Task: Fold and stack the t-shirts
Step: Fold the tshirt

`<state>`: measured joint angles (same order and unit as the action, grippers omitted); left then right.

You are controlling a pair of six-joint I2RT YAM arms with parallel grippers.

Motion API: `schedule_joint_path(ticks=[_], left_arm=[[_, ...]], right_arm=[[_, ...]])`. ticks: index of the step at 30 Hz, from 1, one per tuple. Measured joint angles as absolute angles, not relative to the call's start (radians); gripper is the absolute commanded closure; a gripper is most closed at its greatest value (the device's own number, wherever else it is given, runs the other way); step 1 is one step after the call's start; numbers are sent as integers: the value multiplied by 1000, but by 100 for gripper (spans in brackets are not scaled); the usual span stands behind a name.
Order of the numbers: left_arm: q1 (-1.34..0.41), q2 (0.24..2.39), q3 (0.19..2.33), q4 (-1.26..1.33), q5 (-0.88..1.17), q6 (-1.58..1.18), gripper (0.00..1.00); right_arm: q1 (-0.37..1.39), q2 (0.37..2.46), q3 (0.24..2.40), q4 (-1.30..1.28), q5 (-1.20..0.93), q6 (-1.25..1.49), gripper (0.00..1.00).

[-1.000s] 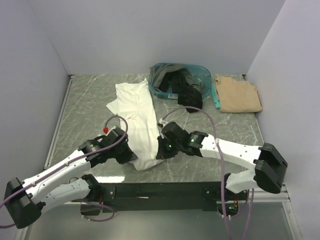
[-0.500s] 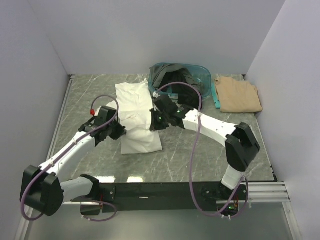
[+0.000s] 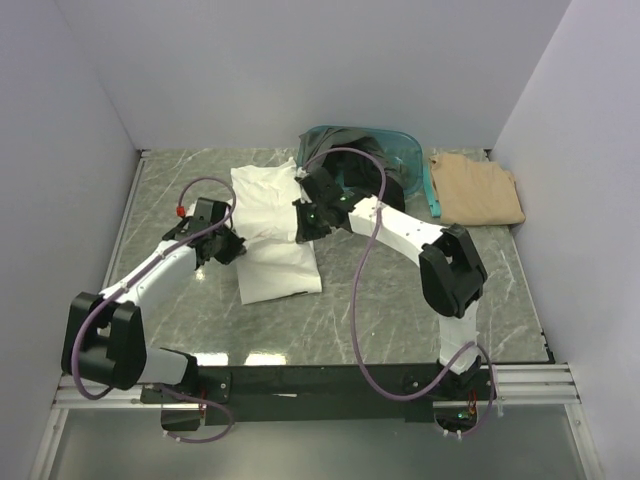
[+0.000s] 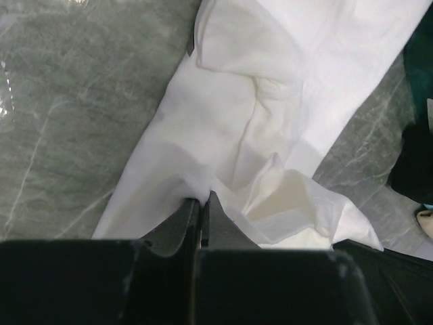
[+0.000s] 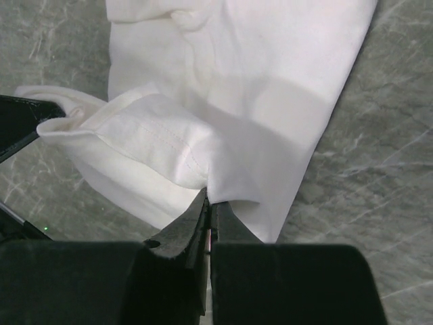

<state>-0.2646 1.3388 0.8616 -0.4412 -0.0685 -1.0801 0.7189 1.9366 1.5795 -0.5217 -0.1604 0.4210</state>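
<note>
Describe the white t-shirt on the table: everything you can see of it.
The plain white soft cloth t-shirt lies left of centre on the grey marbled table, gathered into a long wrinkled band running near to far. Its far end reaches the teal plastic basket; contact is unclear. The left hand and right hand are each shut on a pinched edge at opposite sides, holding a layer raised above the cloth below. A stitched hem shows there.
</note>
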Motion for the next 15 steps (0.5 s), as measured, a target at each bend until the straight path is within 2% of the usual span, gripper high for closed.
schedule_joint_path(ticks=[6,8,9,10,11,12,14,15], left_arm=[[-246,1428,896,-406,-60,-1040,99],[-243,1460,907,-395,-56,-1033,98],[-242,1473,908,-390,-54,-1032,96],[-241,1483,910,-387,-51,-1031,80],[-239,1493,911,-384,-50,-1023,69],[-239,1504,914,-381,-49,-1018,50],[-236,1517,922,-381,-49,-1006,24],[-235,1520,929,-381,-49,-1008,3]], right_arm=[[702,2023,1630,-528,-188,399,100],[696,2049,1645,-529,-199,398,96],[691,2062,1657,-530,-204,398,91],[688,2077,1670,-530,-207,400,73],[683,2092,1683,-532,-210,403,66],[678,2107,1697,-533,-213,400,63],[670,2135,1725,-535,-218,399,45],[668,2148,1736,-537,-218,399,41]])
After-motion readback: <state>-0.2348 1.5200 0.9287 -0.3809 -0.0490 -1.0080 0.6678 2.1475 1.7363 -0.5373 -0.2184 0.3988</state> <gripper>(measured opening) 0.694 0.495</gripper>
